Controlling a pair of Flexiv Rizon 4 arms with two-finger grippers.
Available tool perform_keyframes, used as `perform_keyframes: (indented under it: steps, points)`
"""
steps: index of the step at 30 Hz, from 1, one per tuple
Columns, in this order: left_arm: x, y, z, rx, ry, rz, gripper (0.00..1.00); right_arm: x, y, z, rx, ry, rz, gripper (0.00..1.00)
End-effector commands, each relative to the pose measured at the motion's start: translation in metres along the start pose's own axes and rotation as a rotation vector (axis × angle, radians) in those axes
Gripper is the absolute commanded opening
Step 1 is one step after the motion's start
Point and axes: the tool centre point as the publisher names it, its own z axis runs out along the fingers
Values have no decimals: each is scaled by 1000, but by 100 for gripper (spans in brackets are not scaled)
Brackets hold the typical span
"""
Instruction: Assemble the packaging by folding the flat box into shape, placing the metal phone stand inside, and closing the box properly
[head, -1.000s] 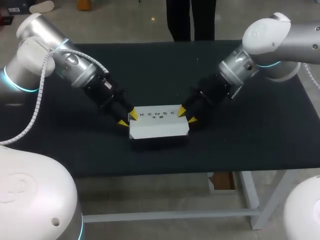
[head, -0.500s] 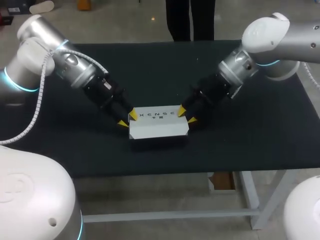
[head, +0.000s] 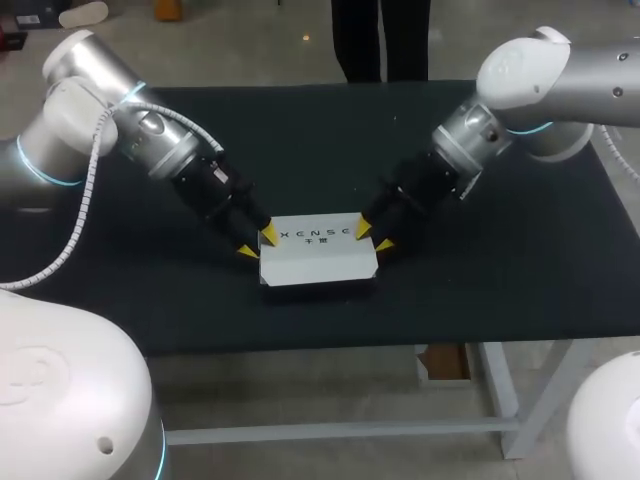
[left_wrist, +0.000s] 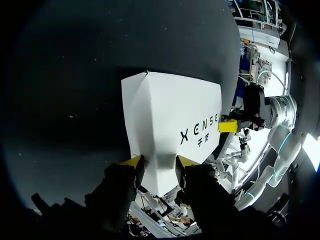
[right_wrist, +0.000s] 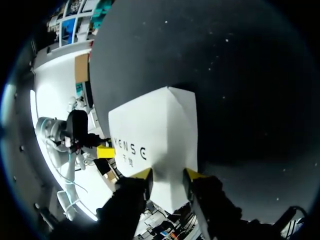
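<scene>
Above the middle of the black tabletop hung the closed white box, its contents hidden; the left claw clamped its left end, the right claw its right end.

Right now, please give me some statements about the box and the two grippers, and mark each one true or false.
1. The box is white and is held above the table. True.
2. The left gripper is shut on one end of the box. True.
3. The right gripper hangs high above the table, far from the box. False: it grips the box's other end.
4. A phone stand stands beside the box. False: none shows.
</scene>
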Motion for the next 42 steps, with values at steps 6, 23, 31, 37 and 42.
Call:
perform_keyframes:
  steps: [6,23,31,37,42]
  points:
    - [13,1,12,16,-13,-3,43,12,3,13,7,-14,0,41]
    - [11,5,6,28,-11,-9,44,10,1,7,-5,-17,3,41]
    - [10,3,4,26,-14,-18,44,10,1,5,-9,-16,5,41]
    - [10,1,2,25,-19,-21,45,10,1,4,-8,-15,5,41]
    - [11,1,1,24,-22,-20,45,8,2,4,-8,-14,7,41]
